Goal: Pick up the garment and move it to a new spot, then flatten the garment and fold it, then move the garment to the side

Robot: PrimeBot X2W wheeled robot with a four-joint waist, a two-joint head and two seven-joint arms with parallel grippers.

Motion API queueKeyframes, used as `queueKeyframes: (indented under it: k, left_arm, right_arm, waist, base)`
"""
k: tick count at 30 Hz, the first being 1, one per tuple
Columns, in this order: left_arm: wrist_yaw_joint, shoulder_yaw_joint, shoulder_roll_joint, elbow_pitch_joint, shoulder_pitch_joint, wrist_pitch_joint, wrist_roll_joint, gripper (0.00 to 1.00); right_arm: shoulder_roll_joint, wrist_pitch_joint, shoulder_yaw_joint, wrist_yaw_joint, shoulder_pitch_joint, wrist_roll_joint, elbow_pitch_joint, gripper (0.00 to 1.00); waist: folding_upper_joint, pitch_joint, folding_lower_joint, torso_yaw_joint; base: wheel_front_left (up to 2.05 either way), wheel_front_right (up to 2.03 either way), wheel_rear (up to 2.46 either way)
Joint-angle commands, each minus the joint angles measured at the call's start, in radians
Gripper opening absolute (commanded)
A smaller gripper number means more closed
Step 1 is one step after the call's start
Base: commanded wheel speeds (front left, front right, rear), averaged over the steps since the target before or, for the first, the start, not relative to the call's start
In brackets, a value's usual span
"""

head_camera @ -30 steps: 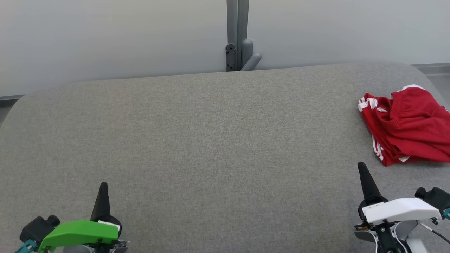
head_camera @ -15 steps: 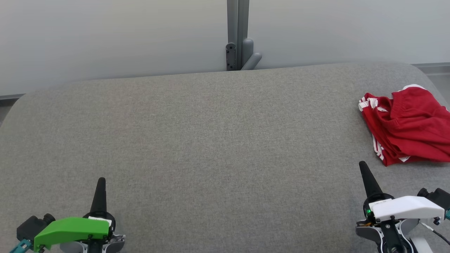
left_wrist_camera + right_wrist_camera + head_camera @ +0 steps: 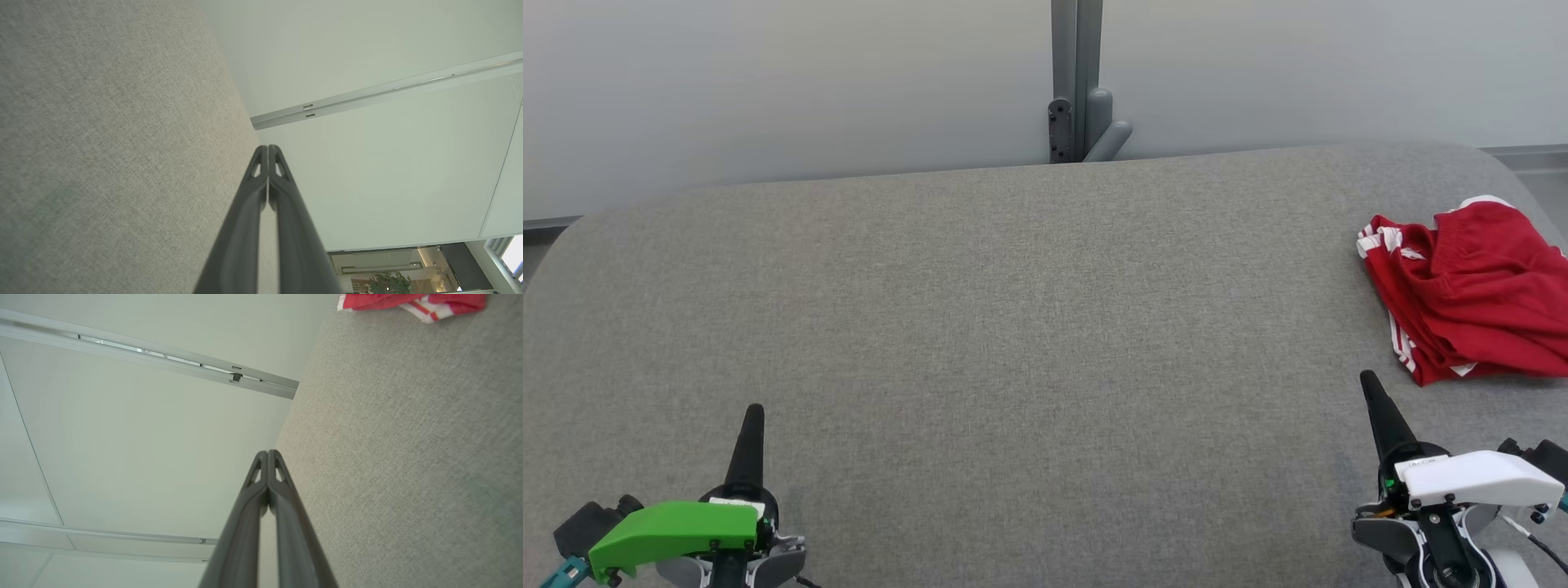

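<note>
A wide grey fabric-covered table (image 3: pixel 1013 327) with rounded corners stands before a pale wall. A grey post (image 3: pixel 1076 82) rises behind the middle of the table's far edge.

A red garment (image 3: pixel 1474 294) with white side stripes lies in a loosely folded, rumpled bundle at the table's right edge, nearer the far right corner than the near one. Its striped side faces the table's middle and runs from the far side toward the near side. The gathered waistband lies at the end nearest the table's far edge. The picture's edge cuts off the bundle's right part, so its long axis cannot be told.

The left gripper (image 3: pixel 755 411), under a green cover, hangs over the table's near left part. The right gripper (image 3: pixel 1366 378), under a white cover, hangs over the near right part, just short of the garment and apart from it. In each wrist view the two dark fingers are pressed together at the tips, holding nothing.
</note>
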Motion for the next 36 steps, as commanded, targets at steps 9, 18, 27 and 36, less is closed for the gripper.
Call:
queueKeyframes:
  k: [9, 18, 27, 36]
  left_arm:
    - [-0.015, 0.017, 0.000, -0.002, -0.029, 0.023, -0.084, 0.00]
    - [-0.023, 0.027, 0.000, 0.000, -0.036, 0.039, -0.140, 0.00]
    - [-0.032, 0.037, 0.000, 0.001, -0.041, 0.057, -0.200, 0.00]
    - [-0.040, 0.046, -0.001, 0.003, -0.046, 0.074, -0.256, 0.00]
  right_arm:
    - [-0.005, 0.024, -0.014, 0.001, -0.024, 0.091, 0.004, 0.00]
    - [-0.003, 0.040, -0.022, 0.001, -0.026, 0.149, 0.009, 0.00]
    - [-0.002, 0.058, -0.032, 0.000, -0.032, 0.210, 0.015, 0.00]
    - [0.000, 0.073, -0.040, 0.000, -0.035, 0.267, 0.020, 0.00]
  waist:
    - [0.0018, 0.002, 0.0000, 0.001]
    - [0.0020, 0.003, 0.0000, 0.002]
    - [0.0022, 0.004, 0.0000, 0.002]
    - [0.0024, 0.006, 0.0000, 0.003]
  base:
    - [0.00, 0.00, 0.00]
    - [0.00, 0.00, 0.00]
    - [0.00, 0.00, 0.00]
    - [0.00, 0.00, 0.00]
